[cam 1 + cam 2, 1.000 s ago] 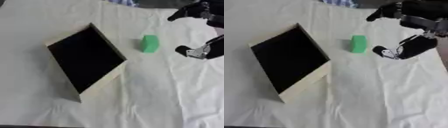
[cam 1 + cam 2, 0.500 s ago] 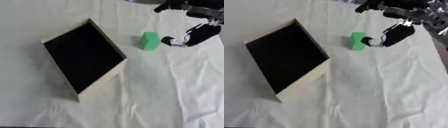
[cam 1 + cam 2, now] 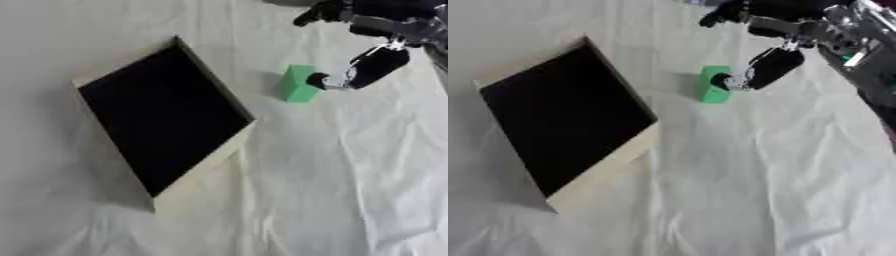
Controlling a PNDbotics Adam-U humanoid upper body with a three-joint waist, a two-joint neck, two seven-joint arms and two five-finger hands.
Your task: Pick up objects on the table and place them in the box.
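Right hand (image 3: 372, 67) has swung in leftward to the green block (image 3: 297, 84) | fingers apart, one tip above block | block beside box (image 3: 197, 175) | risk: tip nudges block away before closing

Covered throughout by a wrinkled white cloth (image 3: 332, 180), creased most at lower right; lit evenly, with soft shadows.

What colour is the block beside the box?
Green; the block shows best in the left eye view.
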